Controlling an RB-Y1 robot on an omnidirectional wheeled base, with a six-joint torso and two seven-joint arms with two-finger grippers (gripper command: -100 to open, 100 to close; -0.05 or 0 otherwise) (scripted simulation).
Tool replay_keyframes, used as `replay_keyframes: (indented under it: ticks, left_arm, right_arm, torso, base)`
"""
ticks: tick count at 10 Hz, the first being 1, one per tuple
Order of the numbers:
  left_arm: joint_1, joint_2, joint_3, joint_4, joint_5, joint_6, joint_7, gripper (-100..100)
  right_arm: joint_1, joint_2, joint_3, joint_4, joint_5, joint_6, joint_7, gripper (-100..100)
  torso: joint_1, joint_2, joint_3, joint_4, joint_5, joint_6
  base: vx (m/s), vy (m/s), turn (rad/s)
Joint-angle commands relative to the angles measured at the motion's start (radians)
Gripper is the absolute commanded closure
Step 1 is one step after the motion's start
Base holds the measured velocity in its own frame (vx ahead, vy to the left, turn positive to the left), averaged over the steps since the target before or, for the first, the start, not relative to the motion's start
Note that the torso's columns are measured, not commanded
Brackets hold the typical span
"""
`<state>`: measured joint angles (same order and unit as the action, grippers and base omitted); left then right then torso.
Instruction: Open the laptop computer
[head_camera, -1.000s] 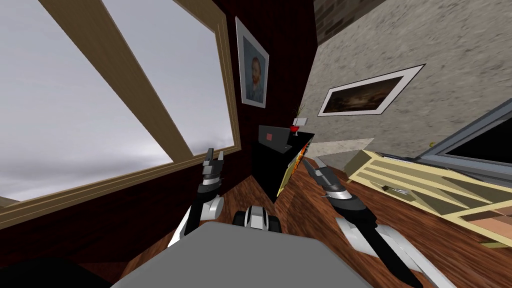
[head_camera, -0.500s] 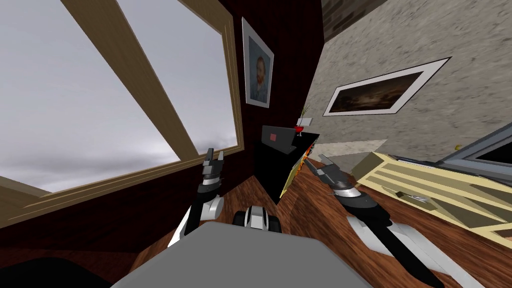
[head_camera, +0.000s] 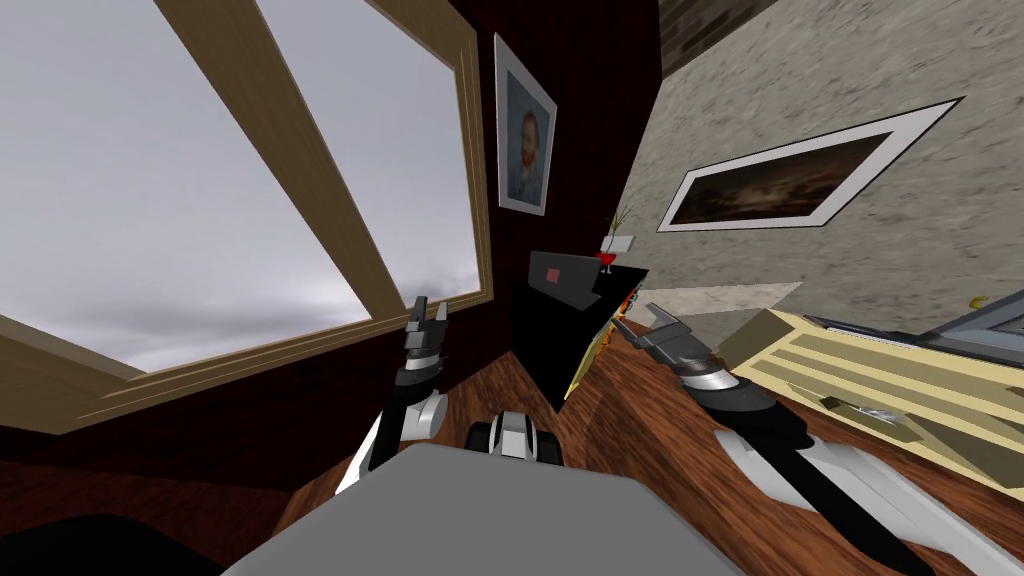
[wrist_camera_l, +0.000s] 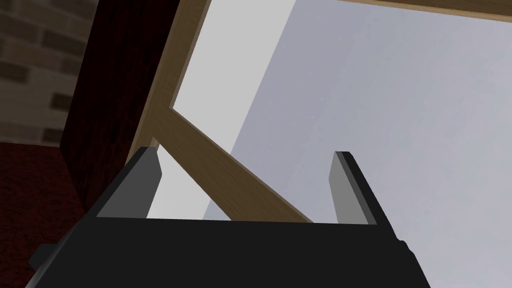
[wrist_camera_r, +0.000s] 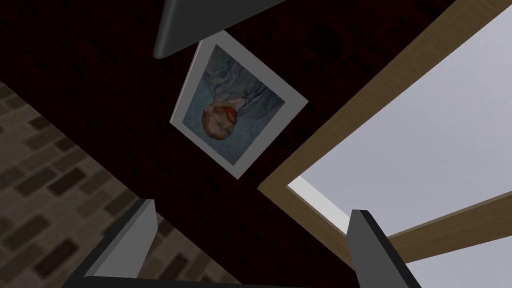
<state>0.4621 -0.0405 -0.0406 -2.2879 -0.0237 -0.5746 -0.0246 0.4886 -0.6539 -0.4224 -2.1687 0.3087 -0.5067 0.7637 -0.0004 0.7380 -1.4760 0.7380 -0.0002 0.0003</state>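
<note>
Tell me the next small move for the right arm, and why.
Probably raise the open right pincer and ease it toward the laptop on the black cabinet. It hangs apart from the laptop, lower, by the cabinet's front, and its wrist camera faces the wall portrait, so it seems not yet aimed at the laptop.

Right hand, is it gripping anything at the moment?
No, in the right wrist view the right hand has its two fingers standing wide apart with nothing between them.
</note>
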Motion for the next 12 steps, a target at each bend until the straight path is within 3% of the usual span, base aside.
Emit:
replay_keyframes:
  ticks: [1, 2, 3, 4, 5, 6, 7, 8, 9, 12]
  left_arm:
    - [0.0, 0.0, 0.0, 0.0, 0.0, 0.0, 0.0, 0]
    - [0.0, 0.0, 0.0, 0.0, 0.0, 0.0, 0.0, 0]
    - [0.0, 0.0, 0.0, 0.0, 0.0, 0.0, 0.0, 0]
    - [0.0, 0.0, 0.0, 0.0, 0.0, 0.0, 0.0, 0]
    - [0.0, 0.0, 0.0, 0.0, 0.0, 0.0, 0.0, 0]
    - [0.0, 0.0, 0.0, 0.0, 0.0, 0.0, 0.0, 0]
    - [0.0, 0.0, 0.0, 0.0, 0.0, 0.0, 0.0, 0]
    - [0.0, 0.0, 0.0, 0.0, 0.0, 0.0, 0.0, 0]
    - [0.0, 0.0, 0.0, 0.0, 0.0, 0.0, 0.0, 0]
    - [0.0, 0.0, 0.0, 0.0, 0.0, 0.0, 0.0, 0]
  right_arm:
    - [0.002, -0.046, -0.034, 0.015, 0.016, -0.003, 0.059, -100]
    - [0.002, -0.086, -0.061, 0.03, 0.03, -0.005, 0.098, -100]
    - [0.002, -0.086, -0.061, 0.03, 0.03, -0.005, 0.106, -100]
    - [0.004, -0.126, -0.087, 0.045, 0.044, -0.007, 0.145, -100]
    - [0.004, -0.126, -0.087, 0.045, 0.044, -0.007, 0.153, -100]
    - [0.005, -0.166, -0.11, 0.061, 0.058, -0.009, 0.194, -100]
    - [0.005, -0.166, -0.11, 0.061, 0.058, -0.009, 0.2, -100]
    - [0.007, -0.206, -0.133, 0.077, 0.072, -0.011, 0.241, -100]
    - [0.007, -0.206, -0.133, 0.077, 0.072, -0.011, 0.246, -100]
    - [0.011, -0.283, -0.172, 0.11, 0.098, -0.015, 0.332, -100]
  torso:
    - [0.0, -0.001, 0.0, 0.0, 0.0, -0.001]
    - [0.0, 0.0, 0.0, 0.0, 0.0, 0.0]
    - [0.0, 0.0, 0.0, 0.0, 0.0, -0.001]
    - [0.0, 0.0, 0.0, 0.0, 0.0, 0.0]
    - [0.0, 0.0, 0.0, 0.0, 0.0, -0.001]
    - [0.0, 0.0, 0.0, 0.0, 0.0, 0.0]
    - [0.0, 0.0, 0.0, 0.0, 0.0, 0.0]
    - [0.0, 0.0, 0.0, 0.0, 0.0, 0.0]
    - [0.0, 0.0, 0.0, 0.0, 0.0, -0.001]
    - [0.0, 0.0, 0.0, 0.0, 0.0, 0.0]
  base:
    - [0.014, 0.017, 0.042]
    - [0.016, 0.019, 0.089]
    - [0.015, 0.011, 0.047]
    - [0.02, 0.011, 0.092]
    - [0.019, 0.004, 0.047]
    - [0.023, -0.002, 0.087]
    - [0.019, -0.007, 0.043]
    - [0.021, -0.008, 0.092]
    - [0.019, -0.01, 0.045]
    - [0.025, -0.021, 0.073]
